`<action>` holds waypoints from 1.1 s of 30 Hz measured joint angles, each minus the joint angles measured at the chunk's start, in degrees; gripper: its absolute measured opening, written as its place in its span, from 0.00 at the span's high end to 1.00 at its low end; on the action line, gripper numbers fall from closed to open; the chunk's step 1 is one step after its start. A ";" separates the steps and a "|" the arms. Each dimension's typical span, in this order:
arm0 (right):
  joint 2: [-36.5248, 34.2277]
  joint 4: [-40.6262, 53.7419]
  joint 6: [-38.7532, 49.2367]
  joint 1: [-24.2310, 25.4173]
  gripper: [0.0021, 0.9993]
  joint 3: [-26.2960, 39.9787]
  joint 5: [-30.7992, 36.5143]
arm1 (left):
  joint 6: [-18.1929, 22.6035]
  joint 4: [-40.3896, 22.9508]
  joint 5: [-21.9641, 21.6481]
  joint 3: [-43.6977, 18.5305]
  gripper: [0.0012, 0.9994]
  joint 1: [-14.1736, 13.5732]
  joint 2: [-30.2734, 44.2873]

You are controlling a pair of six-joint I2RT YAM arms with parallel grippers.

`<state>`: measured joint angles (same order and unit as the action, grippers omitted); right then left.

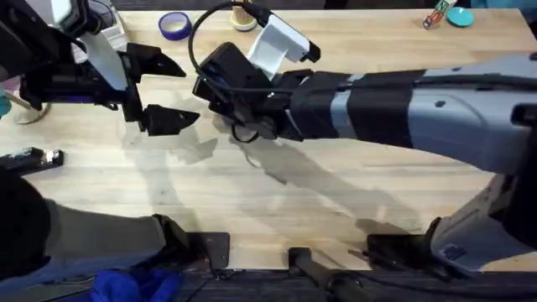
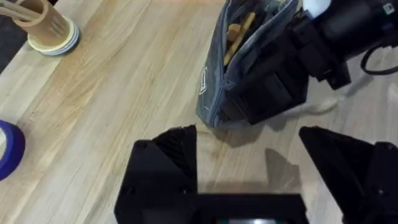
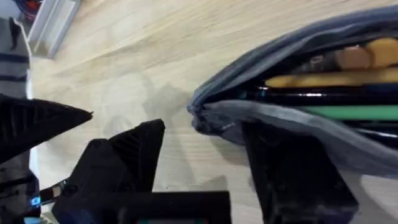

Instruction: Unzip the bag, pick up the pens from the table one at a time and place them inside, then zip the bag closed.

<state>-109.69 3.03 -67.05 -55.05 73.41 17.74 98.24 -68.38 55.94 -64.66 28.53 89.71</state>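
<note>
The bag [image 2: 249, 68] lies on the table [image 1: 277, 201] at about eleven o'clock from centre, mostly hidden beneath the right arm reaching across. Its zip gapes open. The right gripper [image 3: 205, 168] straddles the bag's end, one finger pressed against the fabric, the other clear on the far side; whether it pinches anything I cannot tell. The left gripper [image 1: 164, 92] sits at nine o'clock of the bag, jaws wide, holding nothing. Inside lie the yellow pen [image 3: 329, 79] and green pen [image 3: 354, 112].

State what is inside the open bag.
Inside the bag: a yellow pen, a green pen and a dark item between them. The yellow pen's near end shows in the opening.
</note>
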 joint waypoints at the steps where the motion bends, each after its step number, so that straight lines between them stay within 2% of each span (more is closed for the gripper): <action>1: 0.00 0.00 -0.02 0.07 0.24 0.00 -0.01 | 0.00 0.00 0.02 0.00 0.01 0.00 0.02; 11: -0.13 0.88 0.02 0.70 0.46 0.00 -0.12 | 0.00 0.00 0.02 0.00 0.01 0.00 0.00; 20: -0.20 1.17 0.20 0.90 0.53 0.00 0.04 | 0.00 0.00 0.00 0.00 0.01 0.00 0.00; 26: -0.20 1.93 0.20 1.44 0.65 0.00 -0.15 | 0.00 0.00 0.02 0.00 0.01 0.00 0.00; 28: -0.20 2.23 0.20 1.63 0.74 0.00 -0.13 | 0.00 0.00 0.01 0.00 0.01 0.00 0.00; 33: -0.20 2.23 0.24 1.73 0.81 0.00 0.00 | 0.00 0.00 0.02 0.00 0.01 0.00 0.00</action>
<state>-109.89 5.26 -66.81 -53.32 73.41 17.74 98.24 -68.38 55.96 -64.66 28.53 89.71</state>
